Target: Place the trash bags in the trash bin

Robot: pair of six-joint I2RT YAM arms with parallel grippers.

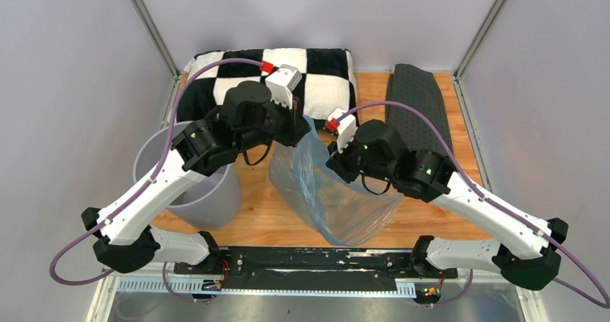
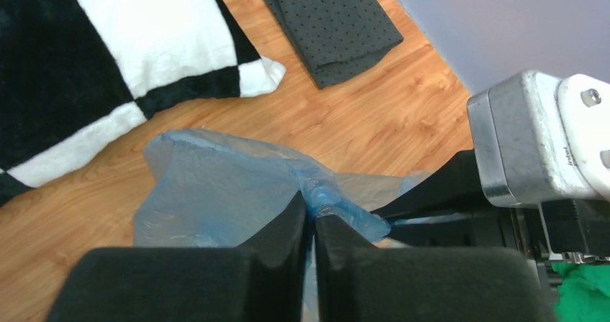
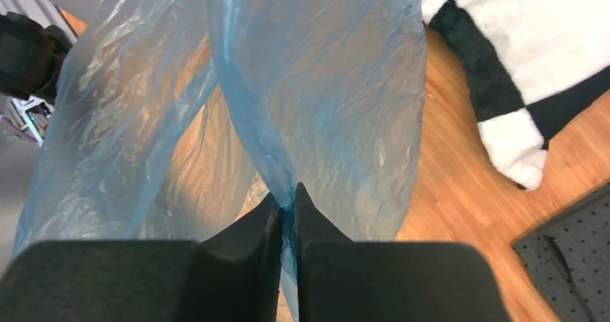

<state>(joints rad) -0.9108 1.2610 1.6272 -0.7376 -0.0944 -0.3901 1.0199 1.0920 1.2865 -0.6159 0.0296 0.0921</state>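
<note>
The top view shows the whole layout. The bag (image 1: 332, 192) is in the middle of the table (image 1: 273, 218), between the two wrists. The bin (image 1: 219, 192) stands upright just left of it, under the left arm. The bag is outside the bin. From this view I cannot see the fingers of either arm, because the wrists cover them.

The wrist views show what the top view hides. The left gripper (image 2: 313, 210) is clenched on a bunched fold of the bag, and blue film comes out between the closed pads. The right gripper (image 3: 286, 196) is also closed, and a thin fold of the bag runs up between its pads. Beyond them the film opens into two wide, crinkled sheets.

The long axis of the bag runs from the pinched far end down toward the near edge of the table, leaning a little to the right. Its wider end is nearest the arm bases. I cannot tell whether that end touches the wood.

The pillow (image 1: 324, 77) lies at the far edge, and the mat (image 1: 421, 99) lies to its right. Neither touches the bag.
</note>
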